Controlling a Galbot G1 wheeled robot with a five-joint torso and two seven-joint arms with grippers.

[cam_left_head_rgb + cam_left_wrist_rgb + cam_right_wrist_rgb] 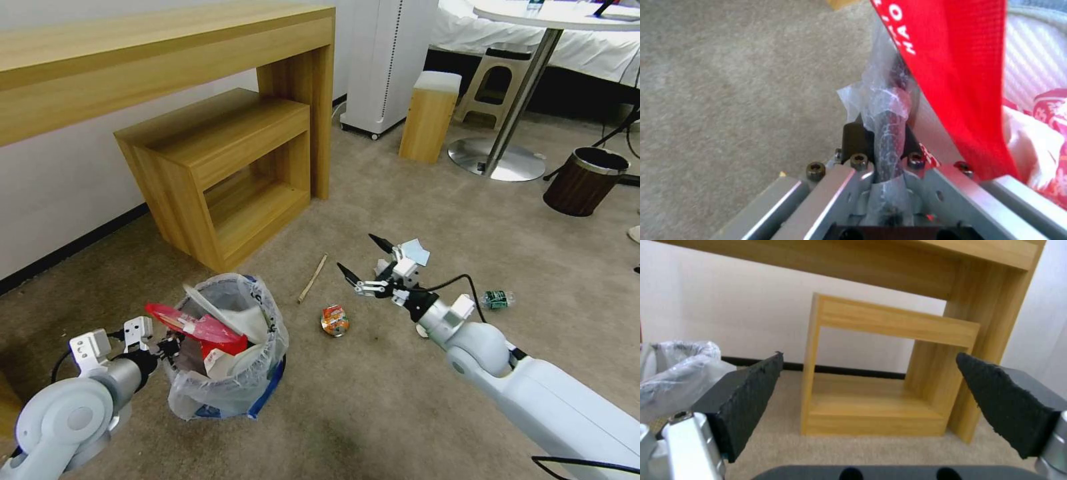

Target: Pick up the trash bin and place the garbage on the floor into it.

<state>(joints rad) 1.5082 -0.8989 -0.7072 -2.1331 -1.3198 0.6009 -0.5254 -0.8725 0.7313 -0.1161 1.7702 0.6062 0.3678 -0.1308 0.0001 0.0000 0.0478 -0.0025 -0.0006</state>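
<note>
With the left gripper point(167, 347) clamped on the bin point(227, 353) rim, the right gripper point(363, 260), jaws apart and empty, hovered above the carpet, so collecting was underway; next probably a descent towards the litter.

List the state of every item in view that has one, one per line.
trash bin: upright, stuffed full, rim gripped
left end effector: shut on bin rim
right end effector: open, empty, above carpet
crushed orange can: on carpet
wooden stick: flat on carpet
clear bottle: lying down
brown bin: upright
</note>
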